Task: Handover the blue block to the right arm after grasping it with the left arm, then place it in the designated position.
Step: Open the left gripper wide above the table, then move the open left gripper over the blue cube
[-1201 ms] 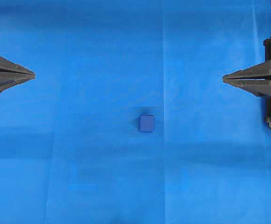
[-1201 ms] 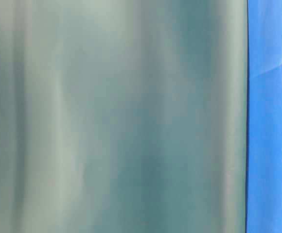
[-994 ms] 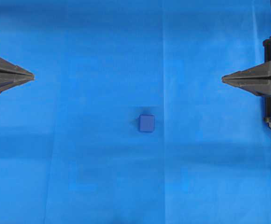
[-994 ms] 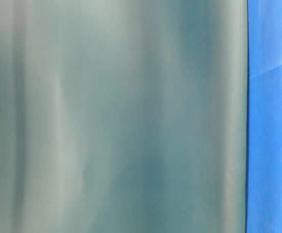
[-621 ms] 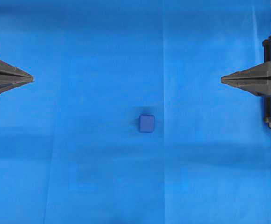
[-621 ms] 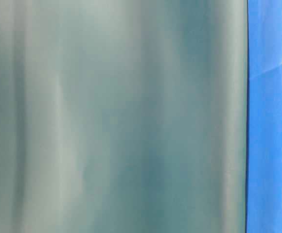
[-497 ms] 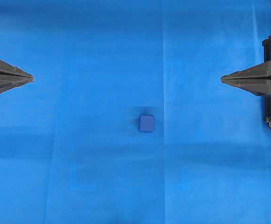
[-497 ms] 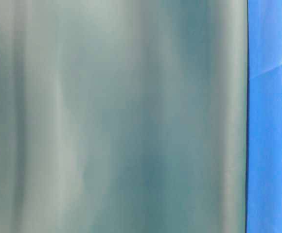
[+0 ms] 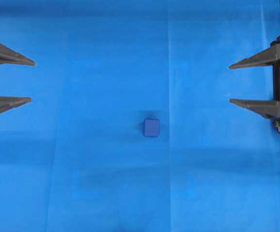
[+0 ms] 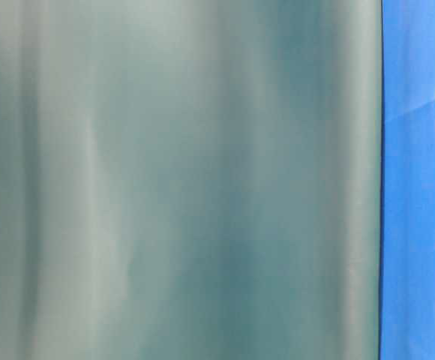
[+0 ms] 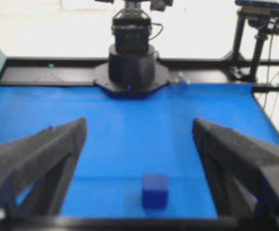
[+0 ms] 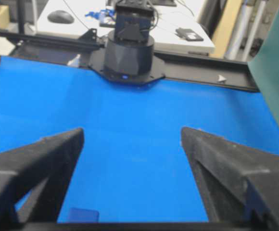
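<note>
The blue block (image 9: 151, 127), a small dark-blue cube, lies alone on the bright blue cloth (image 9: 106, 58) just below the middle of the overhead view. My left gripper (image 9: 33, 81) waits at the left edge, open wide and empty, well apart from the block. Across the cloth at the right edge, my right gripper (image 9: 230, 83) is also open and holds nothing. The left wrist view has the block (image 11: 155, 190) low in the gap between the spread fingers (image 11: 48, 159). In the right wrist view only the block's top (image 12: 83, 214) peeks in at the lower left.
A grey-green sheet (image 10: 180, 180) fills most of the table-level view, with a strip of cloth (image 10: 420, 225) at its right. Each wrist view faces the other arm's black base (image 11: 131, 62) (image 12: 128, 53) at the cloth's far end, backed by a black rail (image 12: 202, 77).
Both grippers, shut with fingers together in the earlier frames, now stand spread wide open. Neither arm has shifted, and the block lies where it was.
</note>
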